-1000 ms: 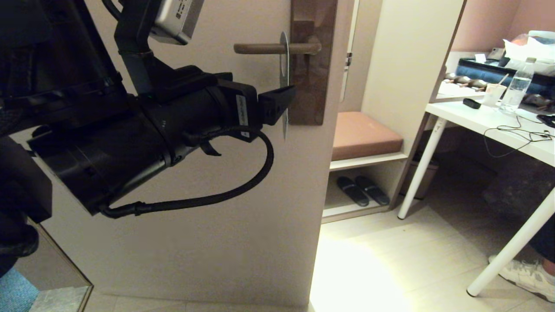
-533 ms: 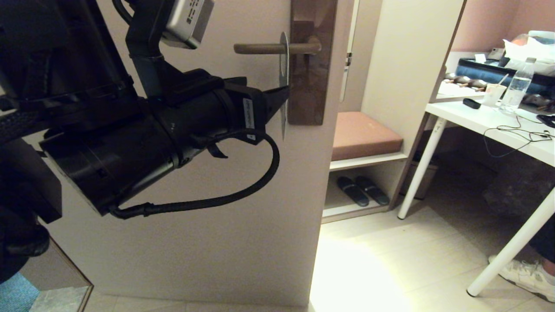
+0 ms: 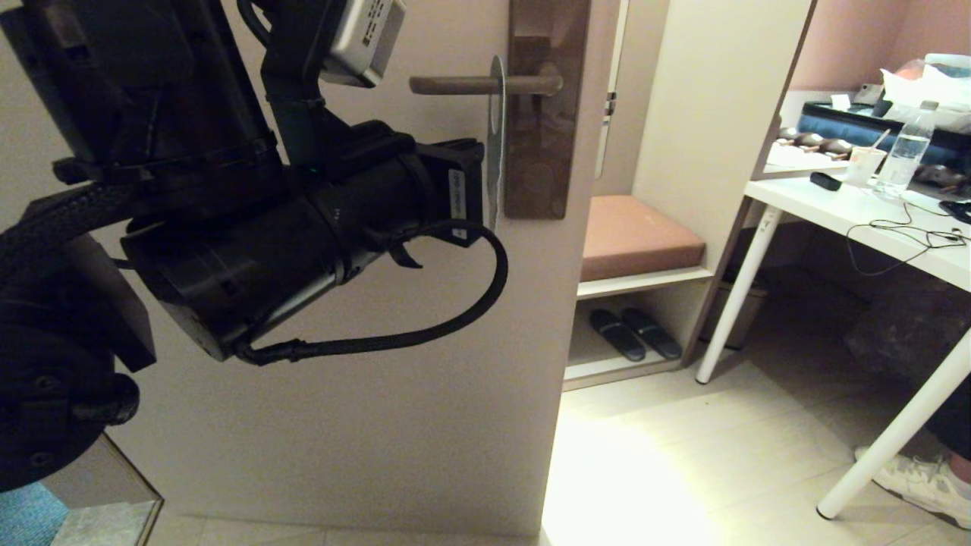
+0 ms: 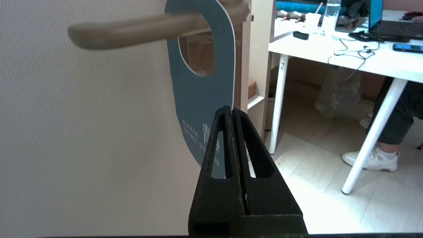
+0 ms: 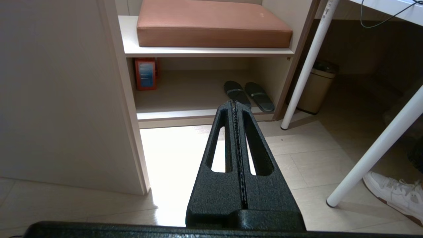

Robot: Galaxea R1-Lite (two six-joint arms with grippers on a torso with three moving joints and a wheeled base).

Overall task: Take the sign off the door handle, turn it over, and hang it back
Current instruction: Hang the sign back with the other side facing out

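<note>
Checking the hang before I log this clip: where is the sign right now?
The sign hangs by its hole on the door handle, slate-blue face toward the left wrist camera, and the left gripper is shut on its lower edge.

The sign point(image 4: 201, 96) hangs by its hole on the door handle point(image 4: 132, 31), close in front of the door point(image 3: 425, 394) and just beside the dark backplate point(image 3: 542, 152), so there is little room behind it. The handle's free end points away from the backplate with bare door face beyond it, while the left gripper point(image 4: 231, 114), its 2 fingers pressed together at the sign's edge, fills the space below the handle. Past the door edge lie open floor point(image 3: 683, 455), a shelf unit point(image 3: 645, 280) and a white table point(image 3: 857, 220).
</note>
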